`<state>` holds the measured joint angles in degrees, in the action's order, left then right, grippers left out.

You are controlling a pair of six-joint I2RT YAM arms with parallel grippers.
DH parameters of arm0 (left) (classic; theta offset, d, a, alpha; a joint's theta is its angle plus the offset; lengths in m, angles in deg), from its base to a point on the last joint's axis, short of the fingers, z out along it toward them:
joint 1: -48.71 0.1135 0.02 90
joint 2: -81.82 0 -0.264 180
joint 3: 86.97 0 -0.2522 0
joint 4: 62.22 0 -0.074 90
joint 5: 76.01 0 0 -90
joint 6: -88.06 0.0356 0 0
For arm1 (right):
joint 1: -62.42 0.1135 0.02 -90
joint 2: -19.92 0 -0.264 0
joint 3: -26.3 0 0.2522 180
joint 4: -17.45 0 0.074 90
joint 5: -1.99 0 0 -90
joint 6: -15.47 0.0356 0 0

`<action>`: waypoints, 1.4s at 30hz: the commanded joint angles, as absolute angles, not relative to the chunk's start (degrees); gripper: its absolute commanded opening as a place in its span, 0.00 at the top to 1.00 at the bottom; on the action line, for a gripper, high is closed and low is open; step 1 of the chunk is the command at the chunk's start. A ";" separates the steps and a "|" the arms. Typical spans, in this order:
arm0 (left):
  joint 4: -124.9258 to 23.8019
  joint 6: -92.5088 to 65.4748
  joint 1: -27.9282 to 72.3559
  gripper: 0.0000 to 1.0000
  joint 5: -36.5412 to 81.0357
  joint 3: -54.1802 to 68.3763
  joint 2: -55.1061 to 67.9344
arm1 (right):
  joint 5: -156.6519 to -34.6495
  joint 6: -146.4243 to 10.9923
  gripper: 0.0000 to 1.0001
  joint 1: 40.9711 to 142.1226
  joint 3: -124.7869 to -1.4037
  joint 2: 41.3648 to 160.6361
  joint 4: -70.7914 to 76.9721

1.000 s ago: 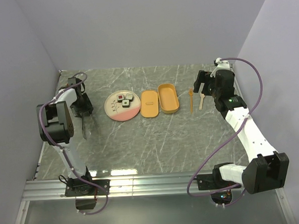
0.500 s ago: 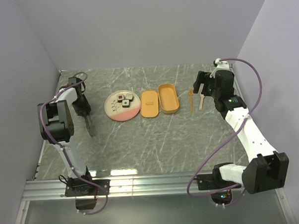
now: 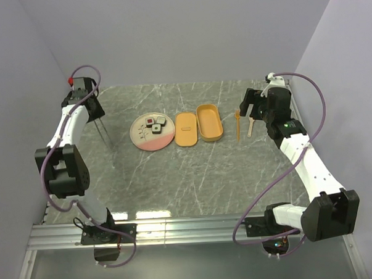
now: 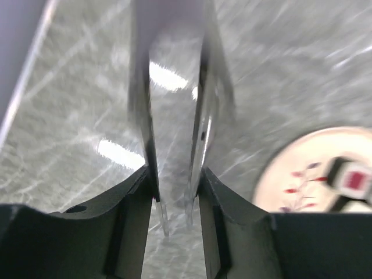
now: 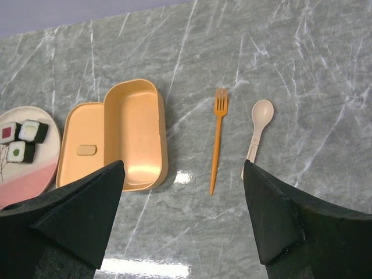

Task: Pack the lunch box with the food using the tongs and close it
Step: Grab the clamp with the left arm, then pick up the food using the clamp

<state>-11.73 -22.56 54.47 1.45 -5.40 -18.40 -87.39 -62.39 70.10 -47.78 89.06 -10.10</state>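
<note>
Tongs (image 3: pixel 103 134) are now raised above the table's (image 3: pixel 194 176) left edge, clamped by the left gripper (image 4: pixel 175 174); with a shallow grip they may be dropped.

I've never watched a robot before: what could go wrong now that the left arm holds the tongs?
The tongs hang long and thin from the left end effector, so they could swivel or slip. The sushi cubes are small, so a pinch might knock one off the plate.
</note>
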 commanded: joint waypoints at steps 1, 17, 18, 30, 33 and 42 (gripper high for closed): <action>-13.74 -23.29 52.41 0.59 -0.34 -8.88 -14.42 | -87.83 -62.14 0.11 70.86 -49.25 89.18 -9.15; -21.73 -26.72 40.63 0.57 -0.69 -15.03 -13.18 | -87.39 -63.02 0.11 71.12 -48.81 87.77 -10.02; -22.17 -27.24 40.11 0.57 -0.69 -15.39 -13.62 | -87.13 -63.10 0.11 71.12 -48.72 87.25 -10.29; -26.04 -27.16 35.18 0.57 -3.24 -22.16 -21.80 | -85.11 -63.46 0.11 71.03 -46.35 82.68 -11.61; -27.10 -26.73 34.74 0.55 -3.50 -22.07 -22.85 | -84.67 -63.19 0.11 71.12 -45.47 81.36 -11.61; -30.35 -25.23 33.51 0.54 -2.01 -19.53 -24.18 | -83.79 -62.84 0.11 71.12 -44.59 80.48 -11.70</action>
